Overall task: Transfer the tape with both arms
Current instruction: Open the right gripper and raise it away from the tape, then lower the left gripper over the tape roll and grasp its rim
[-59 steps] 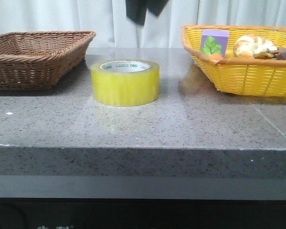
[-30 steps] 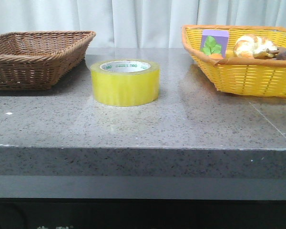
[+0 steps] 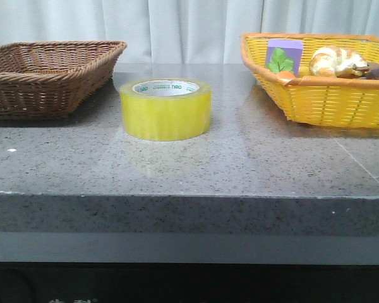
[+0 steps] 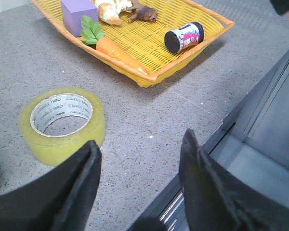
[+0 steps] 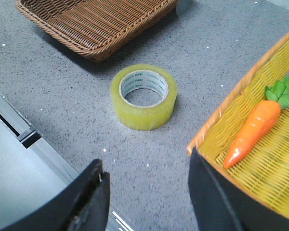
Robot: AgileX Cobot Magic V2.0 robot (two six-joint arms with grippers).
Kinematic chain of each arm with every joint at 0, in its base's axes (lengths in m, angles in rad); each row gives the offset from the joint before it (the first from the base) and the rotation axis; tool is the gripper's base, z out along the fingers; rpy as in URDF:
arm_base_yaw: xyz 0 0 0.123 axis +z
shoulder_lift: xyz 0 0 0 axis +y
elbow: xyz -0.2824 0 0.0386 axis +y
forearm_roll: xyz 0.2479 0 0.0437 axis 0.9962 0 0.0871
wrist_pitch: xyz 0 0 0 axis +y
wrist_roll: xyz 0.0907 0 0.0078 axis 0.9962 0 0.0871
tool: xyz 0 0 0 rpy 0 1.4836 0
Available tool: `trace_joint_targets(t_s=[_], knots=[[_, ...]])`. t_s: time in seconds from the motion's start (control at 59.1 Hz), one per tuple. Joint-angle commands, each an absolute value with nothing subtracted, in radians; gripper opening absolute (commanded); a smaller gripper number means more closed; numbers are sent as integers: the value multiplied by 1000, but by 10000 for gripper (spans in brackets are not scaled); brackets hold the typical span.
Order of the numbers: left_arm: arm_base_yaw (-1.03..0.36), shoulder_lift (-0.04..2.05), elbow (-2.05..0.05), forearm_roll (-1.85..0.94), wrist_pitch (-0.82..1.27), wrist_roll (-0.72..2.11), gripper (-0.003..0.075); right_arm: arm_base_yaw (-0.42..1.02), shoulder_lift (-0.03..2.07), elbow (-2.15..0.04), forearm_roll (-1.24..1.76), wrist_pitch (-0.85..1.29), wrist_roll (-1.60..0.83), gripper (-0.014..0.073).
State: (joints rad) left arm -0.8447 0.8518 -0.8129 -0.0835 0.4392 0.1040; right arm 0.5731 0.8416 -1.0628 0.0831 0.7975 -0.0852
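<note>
the tape (image 3: 166,108) sits flat on the grey bench (image 3: 189,170), hole upward, in the open stretch between the two baskets and touching neither. neither arm shows in the front view, and the roll lies clear of both sets of fingers. so, judging from where it lies, the transfer could be either not yet begun or already finished; the pictures do not settle which.

the left gripper (image 4: 139,159) hangs above the bench with its fingers spread apart and nothing between them, the roll near one tip. the right gripper (image 5: 147,187) is likewise about half open and empty, higher up, with the tape well apart from it.

to the left stands a brown wicker basket (image 3: 50,76), empty as far as can be seen. to the right, a yellow basket (image 3: 322,95) holds a purple box (image 3: 284,53), a toy carrot (image 5: 253,127), bread and a small can (image 4: 184,36). nothing stands between either gripper and the roll; only the basket rims flank it.
</note>
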Motion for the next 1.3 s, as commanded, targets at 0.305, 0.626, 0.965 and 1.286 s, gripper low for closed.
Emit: trace_joint_targets(t_s=[0.305,0.626,0.965,1.286], knots=[[-852,840,-850,-84,368,104,365,568,604,-845,89,593,-87,402],[-806,901,-954,-59,435,104,398,568,604,-845,89,592,-87,402],[-758,1215,-1277,51,717,116,438,568,604,-845,89,592,-87,402],[-760,1574,-1578,62,934,167,567,568,604,-845,89,592,-87,402]])
